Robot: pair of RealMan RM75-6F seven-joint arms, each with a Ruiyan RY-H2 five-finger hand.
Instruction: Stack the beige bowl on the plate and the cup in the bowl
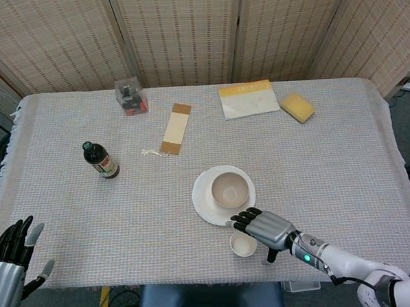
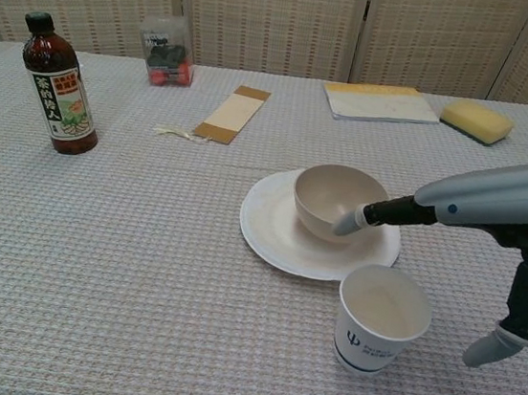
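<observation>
Working from the near edge, I have the right hand [image 2: 495, 202] hanging just above the paper cup [image 2: 382, 318], fingers spread and holding nothing — thumb dropped to the cup's right, one fingertip reaching toward the plate. The cup stands upright on the cloth, just beside the white plate [image 2: 275, 228], not yet grasped. The beige bowl [image 2: 340, 202] already sits on that plate, so in my judgement only the cup step is left.

My worry is the cup: it looks light and thin-walled, so if I close off-centre or too hard it could tip or crumple. The extended fingertip is also close to the bowl's wall, and a careless sweep could nudge the bowl across the plate.

The chest view gives me the height relation — hand above the rim, thumb hanging low — but not the left hand. The head view shows that left hand [image 1: 10, 263] at the near left corner, off the table, fingers apart and empty, well away from everything. It also shows the right hand partly covering the cup [image 1: 243, 244] from above.

Farther back stand a tea bottle [image 2: 60, 86], a small clear box [image 2: 166, 51], a flat paper sleeve [image 2: 231, 113], a booklet [image 2: 380, 103] and a yellow sponge [image 2: 476, 119], all well clear.
</observation>
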